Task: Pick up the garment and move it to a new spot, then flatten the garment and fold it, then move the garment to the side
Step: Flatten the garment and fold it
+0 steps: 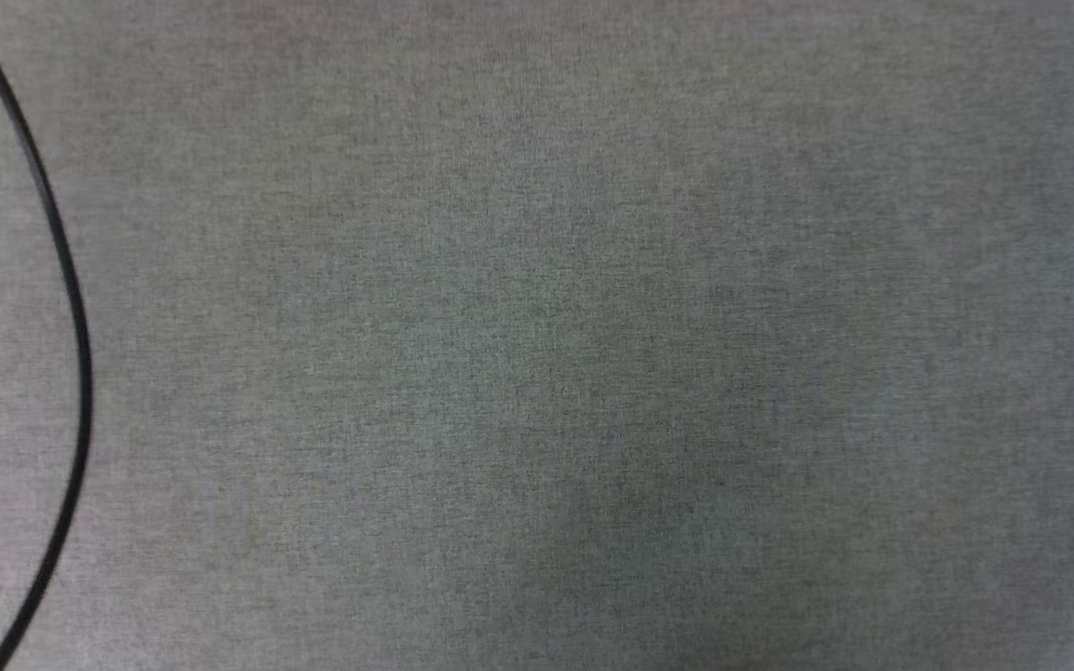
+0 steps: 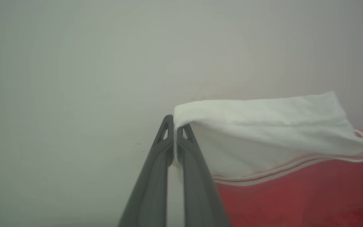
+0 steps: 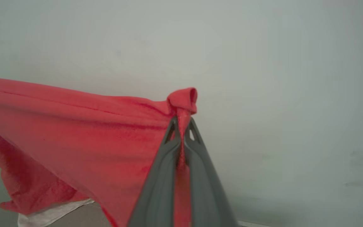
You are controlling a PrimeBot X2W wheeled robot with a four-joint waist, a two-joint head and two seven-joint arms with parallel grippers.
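Head view: one grey bench (image 1: 593, 326) and one black cable (image 1: 71, 308) curving along its left side.

Left wrist view: my left gripper (image 2: 175, 126) is clamped on the white sleeve of the one garment (image 2: 263, 132).

Right wrist view: my right gripper (image 3: 181, 126) is clamped on a red corner, so the garment hangs lifted between my two grippers.

I judge this is the carrying step. Next I must lower it, stretched, onto the bench.
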